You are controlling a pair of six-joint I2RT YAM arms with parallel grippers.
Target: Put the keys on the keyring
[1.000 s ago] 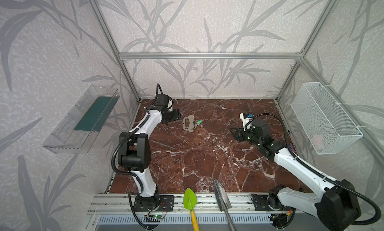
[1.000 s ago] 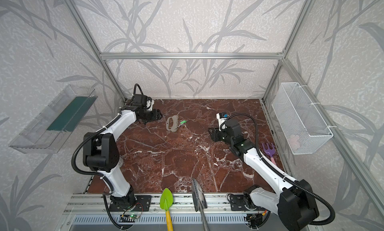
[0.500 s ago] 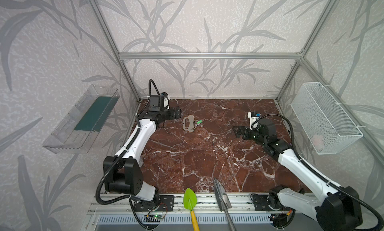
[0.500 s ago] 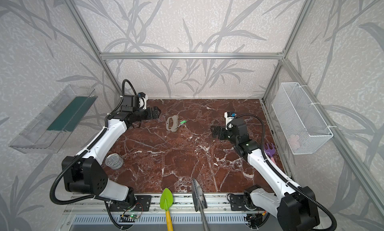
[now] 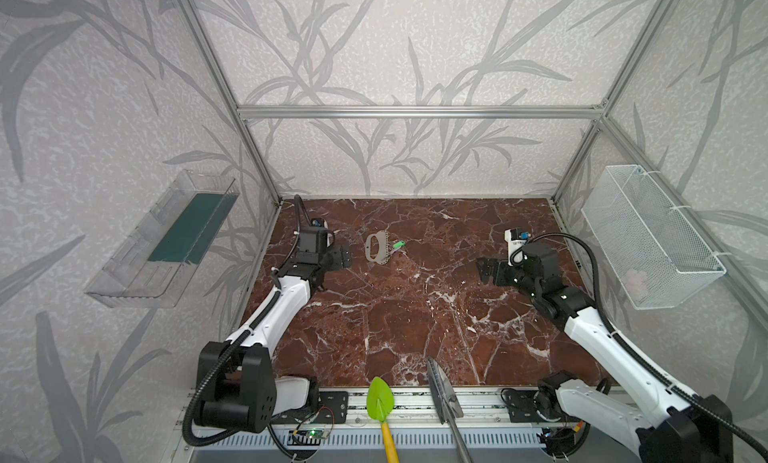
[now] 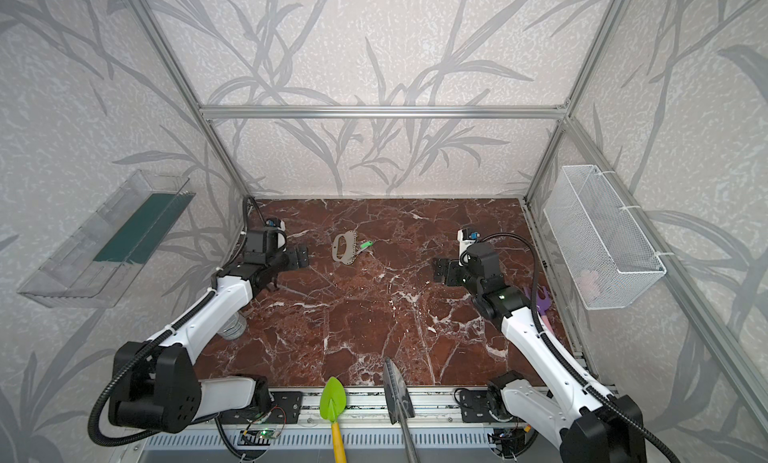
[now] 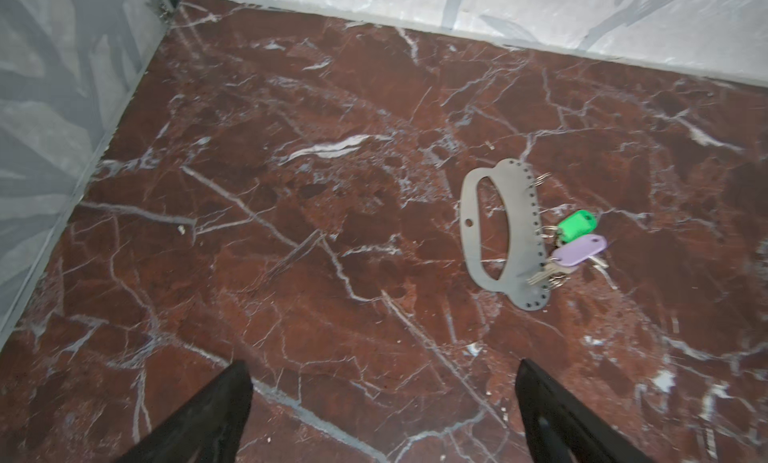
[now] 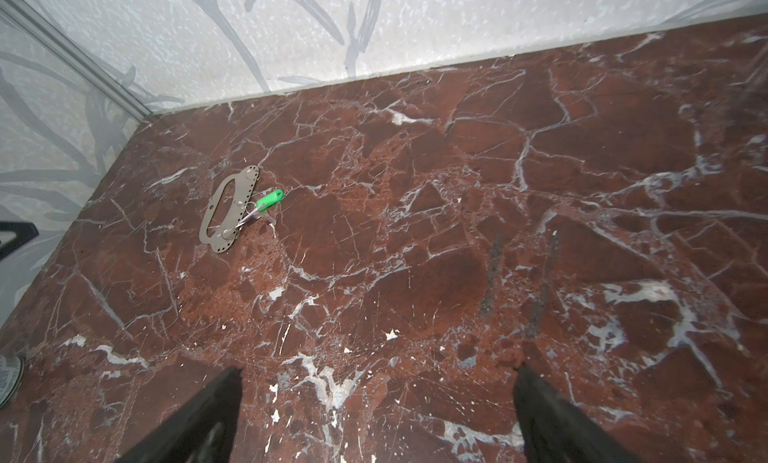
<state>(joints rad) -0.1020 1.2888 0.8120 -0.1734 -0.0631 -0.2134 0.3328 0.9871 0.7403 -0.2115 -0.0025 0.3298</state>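
Marble floor (image 5: 415, 315) lies mostly bare between the two arms. Left gripper (image 5: 343, 258) sits just beside the keyring (image 5: 377, 249), jaws spread wide and holding nothing; right gripper (image 5: 484, 271) is well apart from it, jaws equally wide and empty.

In the left wrist view the keyring (image 7: 505, 232) lies flat near the back wall, with small wire rings through the holes along its edge. Green key (image 7: 577, 224) and lilac key (image 7: 579, 249) lie touching that edge, their rings seemingly threaded into the holes (the exact links are too fine to confirm). In both top views only the green head (image 6: 366, 244) stands out.

Judging by this, the task looks finished or nearly so: both keys appear attached, neither arm grips anything, and little seems left beyond backing off.
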